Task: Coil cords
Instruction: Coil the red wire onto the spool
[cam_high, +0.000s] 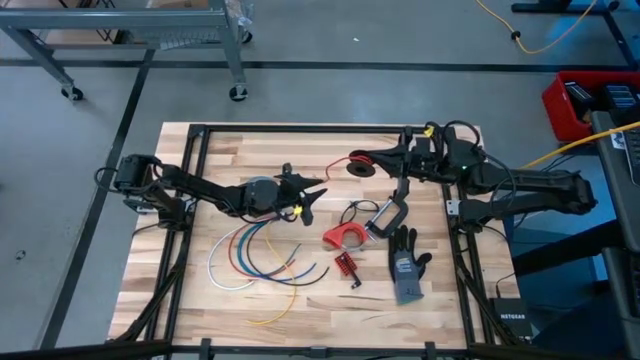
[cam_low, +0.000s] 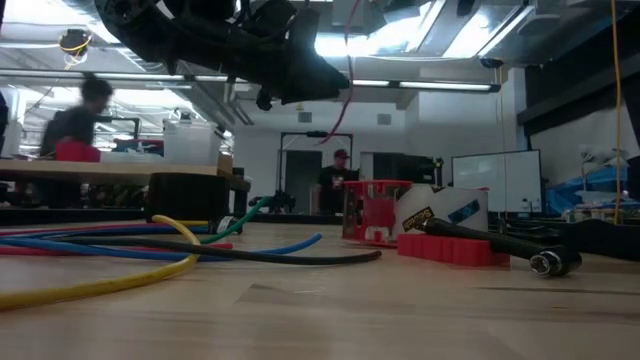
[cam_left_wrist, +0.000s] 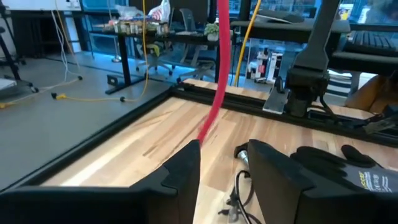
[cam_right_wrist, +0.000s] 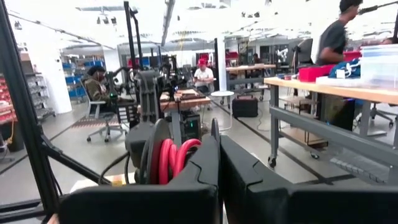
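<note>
Looks mid-coil on the thin red cord (cam_high: 338, 165): right pincer (cam_high: 378, 157) is clamped shut on its coiled end at the worktop's (cam_high: 200, 300) far side, left pincer (cam_high: 312, 193) hangs open mid-worktop, so next it probably needs to re-grab the loose strand.

Two matte black jointed arms, thick rounded joint housings, black cables looped along the links, left hand (cam_high: 312, 200) with broad angular black fingers (cam_left_wrist: 180, 177), right hand (cam_high: 385, 157) with matching blocky fingers (cam_right_wrist: 249, 171), small yellow marks near both wrists
</note>
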